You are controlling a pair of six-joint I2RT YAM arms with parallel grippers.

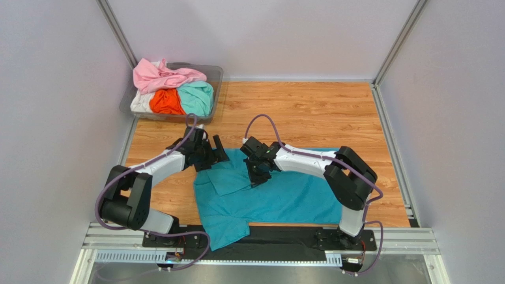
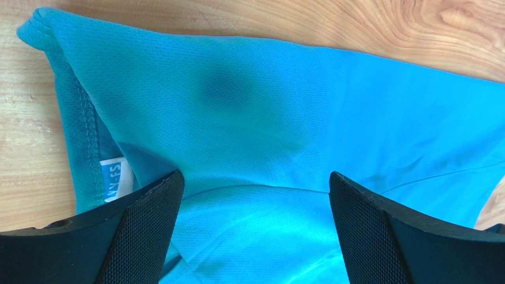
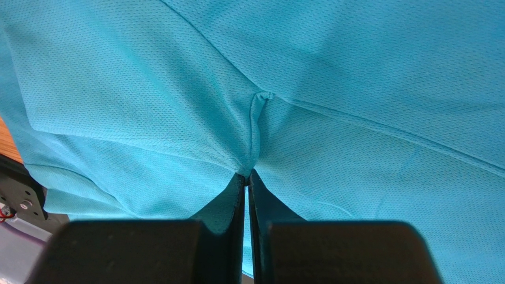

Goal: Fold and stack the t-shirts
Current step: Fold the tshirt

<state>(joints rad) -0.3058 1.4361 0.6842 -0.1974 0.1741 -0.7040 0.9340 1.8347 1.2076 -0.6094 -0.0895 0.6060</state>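
The teal t-shirt lies spread on the desk toward 6 o'clock in the top view, just in front of the two arm bases. A flap is doubled over its left half, and the part at 7 o'clock droops past the near desk edge. It is a thin, fine-mesh knit, so I judge it light, limp and rather slick. It should slide easily on the wood, sag wherever it is unsupported, and keep no crease unless pressed flat. Hems, seams and the collar band look like the firmest places to take hold; a pinch in open cloth would likely lift only one layer.

The right pincer is pressed together on a small ridge of the cloth beside a seam, at the shirt's 11 o'clock part; in its wrist view the fabric puckers into the closed tips. The left pincer is spread wide at the shirt's 10 o'clock corner, pinching nothing. Its wrist view shows the stitched edge and a white label beside the left finger.

The right forearm covers part of the shirt's far edge, so its outline there is hidden. I cannot tell how many layers the right pincer holds, nor read the label.

Well apart at 11 o'clock, a clear tub holds the pink shirt, orange shirt, mint shirt and white shirt, crumpled together.
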